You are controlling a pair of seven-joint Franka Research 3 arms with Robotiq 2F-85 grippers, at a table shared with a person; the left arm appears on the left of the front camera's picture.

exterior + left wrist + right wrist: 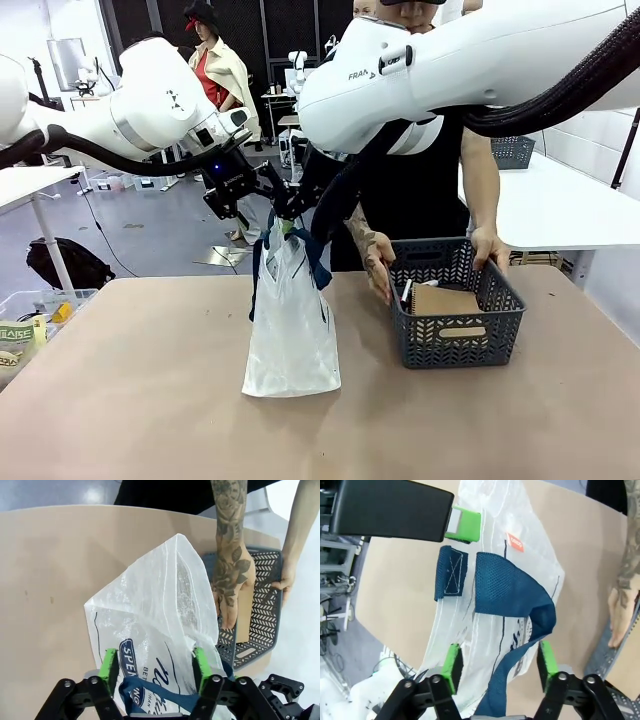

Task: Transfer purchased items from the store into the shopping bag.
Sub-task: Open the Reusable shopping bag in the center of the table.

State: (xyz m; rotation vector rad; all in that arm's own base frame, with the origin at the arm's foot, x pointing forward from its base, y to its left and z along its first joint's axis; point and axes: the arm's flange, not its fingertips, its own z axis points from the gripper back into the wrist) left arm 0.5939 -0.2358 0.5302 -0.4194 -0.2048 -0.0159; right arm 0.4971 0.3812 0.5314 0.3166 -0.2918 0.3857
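Clearly the job is at its very start. The bag point(290, 330) stands upright in the middle of the table point(130, 400), its bottom resting on the surface and its top drawn up to where the two arms meet above it. It looks flat and limp, and nothing shows through its thin plastic, so I judge it empty.

The left gripper point(154, 656) has its jaws wide apart, one green pad on each side of the bag's top, with a blue strap point(510, 590) crossing low between them. The right gripper point(497, 660) stands the same way, jaws spread, with the strap looping between its pads. Neither looks clamped down on anything, and the mouth of the bag is not spread open.

Off to the robot's right, well apart from the bag, sits the basket point(458, 345). The notebook point(445, 300) leans inside it with pens point(407, 292) beside it. A person at the far side rests one hand point(380, 265) on the basket's left end and the other hand point(490, 248) on its right end.

So every item is yet to move: the bag needs opening, then each piece has to go across.
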